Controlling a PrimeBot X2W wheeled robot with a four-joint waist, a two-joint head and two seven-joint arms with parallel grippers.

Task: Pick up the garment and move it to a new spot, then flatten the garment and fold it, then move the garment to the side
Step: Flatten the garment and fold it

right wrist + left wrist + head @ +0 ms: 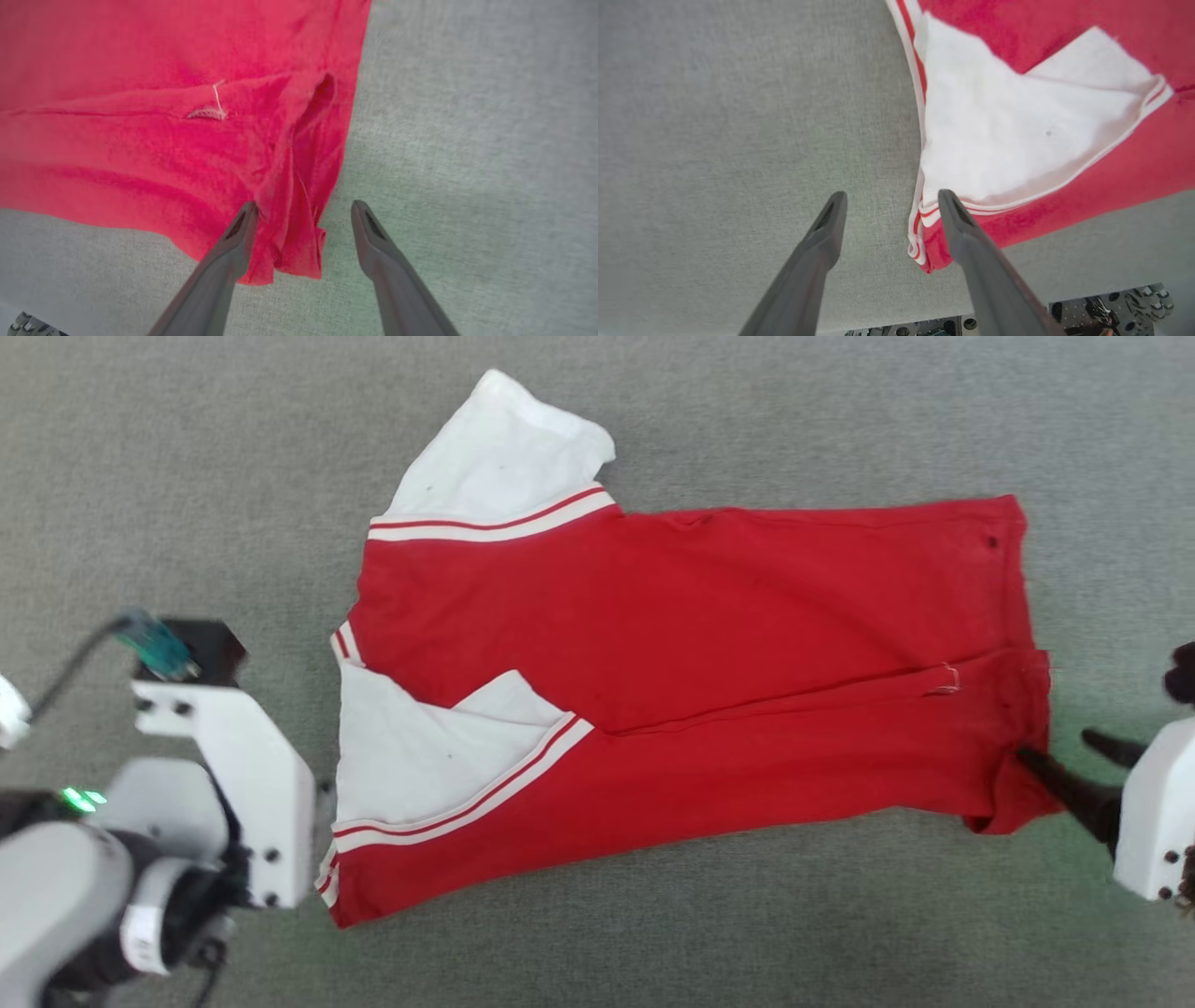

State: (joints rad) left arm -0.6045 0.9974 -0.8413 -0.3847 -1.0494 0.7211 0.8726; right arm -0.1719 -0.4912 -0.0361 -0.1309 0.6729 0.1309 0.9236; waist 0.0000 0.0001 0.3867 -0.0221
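While both claws stand spread and hold nothing, the fold is half made. The left gripper [892, 196] has its fingers wide apart at the bottom of the left wrist view: one finger is over bare grey surface [714, 116], the other crosses the striped corner [920, 233] of the garment [700, 616], with no cloth pinched. In the right wrist view, the right gripper [304, 205] is just as wide. A bunched hem corner [289, 242] hangs loose between its fingers, brushing the one on the left, but nothing is clamped.

Further out, the head view shows the red shirt lying lengthwise across the middle of the frame on the grey surface, collar end at the left and hem at the right. Its lower long edge is turned up over the body, with the near sleeve [420, 756] tucked in on top. The far sleeve [504, 448] sticks out at the upper left, unfolded.

So the step in hand looks like the folding, one lengthwise fold laid, the far side to come. The next move probably calls for both arms to reach to the top of the frame, take the far sleeve side and the upper right hem corner [1013, 513], and bring them down together evenly. The crumpled lower right corner may want smoothing first, or the fold will sit lumpy.
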